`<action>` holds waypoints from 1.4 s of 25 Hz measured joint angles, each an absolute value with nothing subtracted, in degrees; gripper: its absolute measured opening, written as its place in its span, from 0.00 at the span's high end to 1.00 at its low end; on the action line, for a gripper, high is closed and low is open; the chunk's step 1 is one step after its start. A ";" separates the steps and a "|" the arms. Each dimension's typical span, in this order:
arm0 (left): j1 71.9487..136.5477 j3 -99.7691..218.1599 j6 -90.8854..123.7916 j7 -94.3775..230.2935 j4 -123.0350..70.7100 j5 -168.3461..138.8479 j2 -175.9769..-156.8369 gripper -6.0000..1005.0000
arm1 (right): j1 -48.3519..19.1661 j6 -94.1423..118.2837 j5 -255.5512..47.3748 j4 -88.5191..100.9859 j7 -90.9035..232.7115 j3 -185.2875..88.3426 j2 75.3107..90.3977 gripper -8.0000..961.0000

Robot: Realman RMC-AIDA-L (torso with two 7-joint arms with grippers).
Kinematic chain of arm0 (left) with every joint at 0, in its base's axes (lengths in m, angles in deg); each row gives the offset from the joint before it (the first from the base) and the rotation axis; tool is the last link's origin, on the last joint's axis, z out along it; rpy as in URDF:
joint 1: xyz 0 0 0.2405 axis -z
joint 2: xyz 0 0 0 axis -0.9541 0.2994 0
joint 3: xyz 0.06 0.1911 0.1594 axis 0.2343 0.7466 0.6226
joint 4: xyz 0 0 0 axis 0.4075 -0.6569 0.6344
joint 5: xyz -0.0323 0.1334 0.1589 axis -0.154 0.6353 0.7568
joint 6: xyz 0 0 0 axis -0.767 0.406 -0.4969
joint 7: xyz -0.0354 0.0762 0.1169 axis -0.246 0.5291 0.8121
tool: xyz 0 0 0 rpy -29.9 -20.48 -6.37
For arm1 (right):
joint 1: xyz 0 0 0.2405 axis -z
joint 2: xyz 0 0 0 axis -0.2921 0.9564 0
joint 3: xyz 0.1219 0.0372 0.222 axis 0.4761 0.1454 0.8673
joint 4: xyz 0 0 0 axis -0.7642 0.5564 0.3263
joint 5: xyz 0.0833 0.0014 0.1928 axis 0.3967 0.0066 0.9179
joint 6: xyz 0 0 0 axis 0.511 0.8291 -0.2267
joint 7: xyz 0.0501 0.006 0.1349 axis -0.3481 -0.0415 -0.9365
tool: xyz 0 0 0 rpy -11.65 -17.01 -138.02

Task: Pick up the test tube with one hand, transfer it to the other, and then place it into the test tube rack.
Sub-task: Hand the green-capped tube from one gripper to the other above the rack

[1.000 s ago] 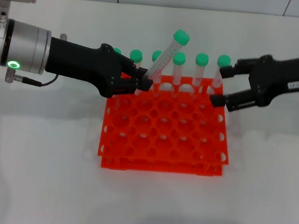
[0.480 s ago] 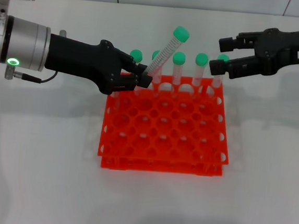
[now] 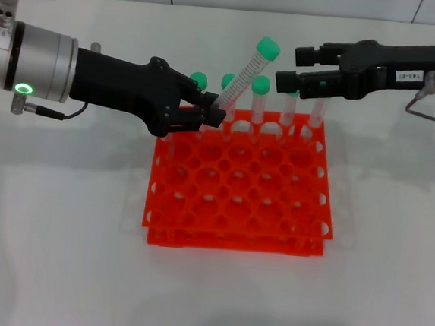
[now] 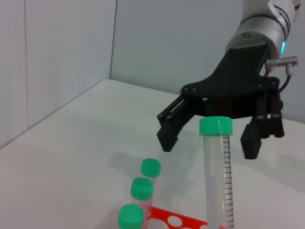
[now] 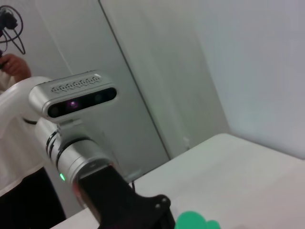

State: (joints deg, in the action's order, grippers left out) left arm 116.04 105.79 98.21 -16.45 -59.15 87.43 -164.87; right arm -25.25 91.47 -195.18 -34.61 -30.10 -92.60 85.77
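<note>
Since half a second ago the right gripper (image 3: 296, 68) has been travelling up and toward the robot's left, and its open jaws are now standing just beside the green cap of the test tube (image 3: 244, 80), one finger above the other, not yet touching it. The left gripper (image 3: 211, 110) has barely shifted and is keeping the tube tilted.

In the head view the left gripper is reaching in from the left over the far left corner of the test tube rack (image 3: 238, 188), its jaws closed on the lower end of the tube. The tube is leaning with its cap up and toward the right, above the rack's back row and clear of the holes. The orange rack is sitting on the white desk (image 3: 58, 241). Other green-capped tubes (image 3: 260, 98) are standing upright in the back row; the right gripper is partly covering two of them.

In the left wrist view the held tube (image 4: 217, 171) is rising upright in front of the camera, and the right gripper (image 4: 209, 140) is hanging behind its cap with the jaws spread wide on either side. Three capped tubes (image 4: 142, 190) are showing low down beside it.

The right wrist view is showing the left arm's silver wrist (image 5: 76, 152) with its green light and a sliver of green cap (image 5: 198, 222).
</note>
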 joint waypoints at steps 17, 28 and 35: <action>116.22 105.64 97.33 -16.36 -59.11 87.38 -164.99 0.77 | -19.32 82.89 -177.14 -34.64 -21.30 -105.26 86.12 0.12; 116.17 105.87 97.34 -16.36 -59.11 87.32 -165.15 0.77 | -17.69 81.07 -171.80 -34.84 -17.82 -109.08 86.34 0.18; 116.17 105.85 97.27 -16.36 -59.11 87.22 -165.22 0.77 | -16.00 77.47 -167.16 -35.91 -15.90 -113.83 86.21 0.21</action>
State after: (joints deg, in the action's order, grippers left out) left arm 116.17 105.85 97.27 -16.36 -59.11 87.22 -165.22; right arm -16.00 77.47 -167.16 -35.91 -15.90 -113.83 86.21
